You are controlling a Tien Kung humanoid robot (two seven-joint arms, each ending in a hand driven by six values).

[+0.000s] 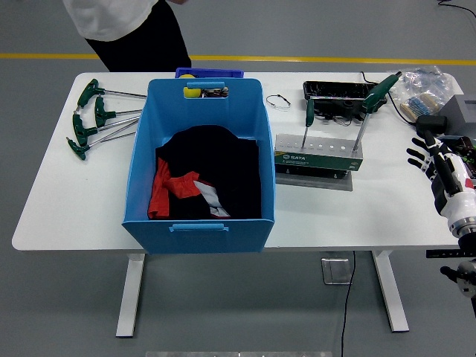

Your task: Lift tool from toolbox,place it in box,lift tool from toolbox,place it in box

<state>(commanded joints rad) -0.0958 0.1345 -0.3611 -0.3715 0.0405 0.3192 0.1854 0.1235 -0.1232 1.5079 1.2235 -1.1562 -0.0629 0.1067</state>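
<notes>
far left of the white table (67, 201): four green t-handle hex keys (93, 119) lying fanned, shafts pointing right, well apart from the work; best left alone. just right of them, the blue plastic box (198, 167), open-topped, already holding black and red cloth (204, 182) in its bottom; a blue tray with a yellow item showing just behind its far rim. at the table's far side, top of view, a person (126, 26) standing, hands out of sight. right of the box, the tool holder (318, 155), a grey stand with a green label strip, with two green-handled tools (375, 95) standing in it: a short one at its left end, upright, and a taller one at its right end, handle tilted right. behind it a small black looped item, a black tray, and a clear bag of small parts.

right edge: right hand (425, 156) hovering near the table edge, fingers spread, holding nothing, apart from the holder. left arm not in view.

for the step in hand, probably the first lift: reach left for the taller, nearer tool, close around the green handle, pull along the tilt of the shaft rather than sideways so as not to tip the stand, clear the shorter tool, then carry over the box rim and release low onto the cloth.
</notes>
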